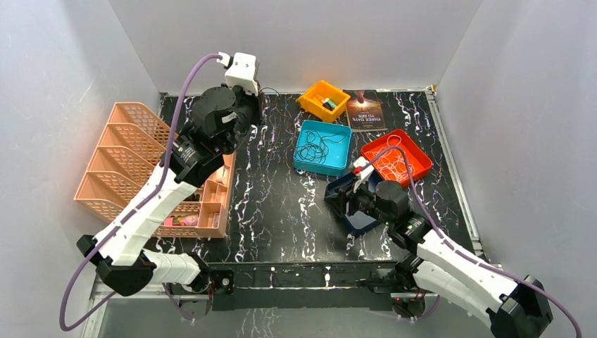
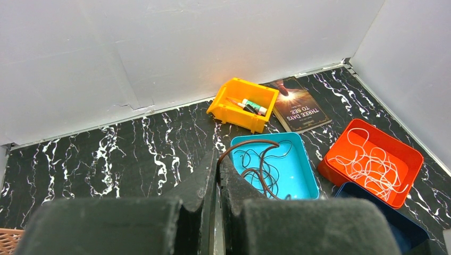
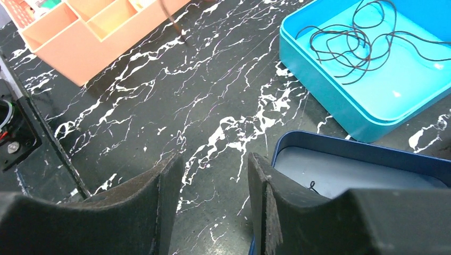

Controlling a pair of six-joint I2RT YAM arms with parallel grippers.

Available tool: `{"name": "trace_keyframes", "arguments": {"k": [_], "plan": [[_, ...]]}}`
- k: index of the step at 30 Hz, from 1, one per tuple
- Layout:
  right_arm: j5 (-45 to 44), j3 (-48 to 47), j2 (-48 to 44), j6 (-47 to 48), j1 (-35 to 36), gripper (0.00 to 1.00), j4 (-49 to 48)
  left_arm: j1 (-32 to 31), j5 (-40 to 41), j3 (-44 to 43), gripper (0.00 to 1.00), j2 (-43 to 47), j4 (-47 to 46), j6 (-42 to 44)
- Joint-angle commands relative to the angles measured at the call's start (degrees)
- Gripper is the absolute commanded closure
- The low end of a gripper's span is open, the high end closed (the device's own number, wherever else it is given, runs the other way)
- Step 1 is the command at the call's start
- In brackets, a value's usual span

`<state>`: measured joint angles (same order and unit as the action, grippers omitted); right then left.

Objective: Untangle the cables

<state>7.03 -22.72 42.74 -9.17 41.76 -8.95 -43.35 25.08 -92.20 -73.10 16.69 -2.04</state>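
The black marbled desk point(image 1: 281, 204) carries two arms. The left arm point(image 1: 151, 204) rises from the near left corner and reaches high towards the back wall. The right arm point(image 1: 450, 260) stretches low from the near right corner towards the middle. Along the left edge stands one peach organiser point(image 1: 134, 162). There are three shallow trays: a teal tray point(image 1: 320, 167) at centre back, a red tray point(image 1: 422, 165) to its right, and a dark blue tray point(image 3: 361, 143) nearer the arms. One yellow bin point(image 2: 236, 114) and one book point(image 1: 365, 113) sit by the back wall. The left hand point(image 2: 218, 159) is raised above the desk with its fingers clenched on a brown cord point(image 2: 250, 143). The cord leaves the fingertips, arcs up and to the right, and drops in loops that show against the teal tray; whether it reaches the tray floor cannot be told. The right hand point(image 3: 215, 159) hangs low with its fingers apart and nothing between them. It is over bare desk at the dark blue tray's left rim, and one finger overlaps that rim. A loose tangle of dark cords point(image 3: 345, 42) lies in the teal tray, beyond the right hand and apart from it. A heap of white cords point(image 2: 372, 167) fills the red tray, well clear of both hands. The strands in each tangle are too thin and looped to count.
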Motion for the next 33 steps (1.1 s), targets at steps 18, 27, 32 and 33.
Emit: {"name": "trace_keyframes", "arguments": {"k": [18, 27, 32, 33], "plan": [[-34.1, -21.4, 9.8, -6.4, -2.3, 0.35, 22.0, -0.2, -3.5, -1.3, 1.00, -2.5, -1.2, -0.4], [-8.9, -21.9, 12.3, -11.7, -20.3, 0.34, 22.8, -0.2, -6.8, -3.0, 1.00, -5.0, -0.4, -0.5], [-3.2, -20.4, 9.9, -13.0, -26.6, 0.34, 22.2, -0.2, -9.4, -5.1, 1.00, -8.5, -0.3, -0.4], [-2.6, -19.9, 9.3, -13.1, -27.1, 0.34, 21.8, -0.2, -9.7, -5.5, 1.00, -9.3, -0.5, -0.2]]}}
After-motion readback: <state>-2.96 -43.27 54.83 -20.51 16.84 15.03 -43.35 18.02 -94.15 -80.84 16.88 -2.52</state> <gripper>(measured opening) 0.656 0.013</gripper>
